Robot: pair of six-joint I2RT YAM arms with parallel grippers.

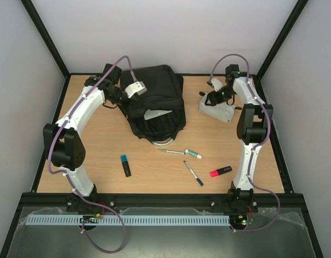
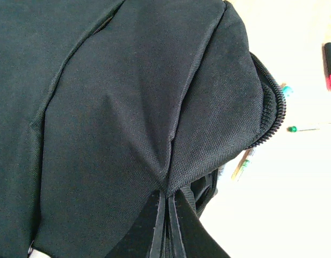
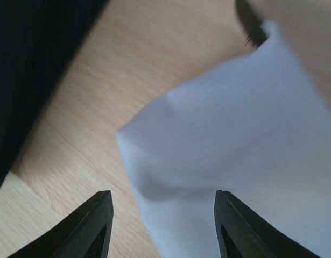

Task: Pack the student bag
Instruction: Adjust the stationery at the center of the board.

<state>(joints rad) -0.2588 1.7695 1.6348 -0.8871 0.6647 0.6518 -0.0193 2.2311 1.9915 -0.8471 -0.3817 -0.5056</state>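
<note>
The student bag (image 1: 157, 105), a big black backpack, lies at the back middle of the table. My left gripper (image 1: 137, 94) sits on its upper left side. In the left wrist view that gripper (image 2: 168, 200) is shut, pinching a fold of the bag's fabric (image 2: 127, 107); a zip edge (image 2: 275, 115) curves on the right. My right gripper (image 1: 208, 100) hovers at the left end of a whitish pouch (image 1: 218, 110). Seen from the right wrist, this gripper (image 3: 162, 203) is open, with the pouch's corner (image 3: 235, 134) lying between and beyond the fingers without being gripped.
On the wood in front of the bag lie a green-capped marker (image 1: 181, 152), a blue pen (image 1: 193, 173), a pink highlighter (image 1: 220, 171) and a blue-topped black highlighter (image 1: 125, 165). Black frame posts and pale walls enclose the table. The bag's dark side (image 3: 25, 64) is left of the pouch.
</note>
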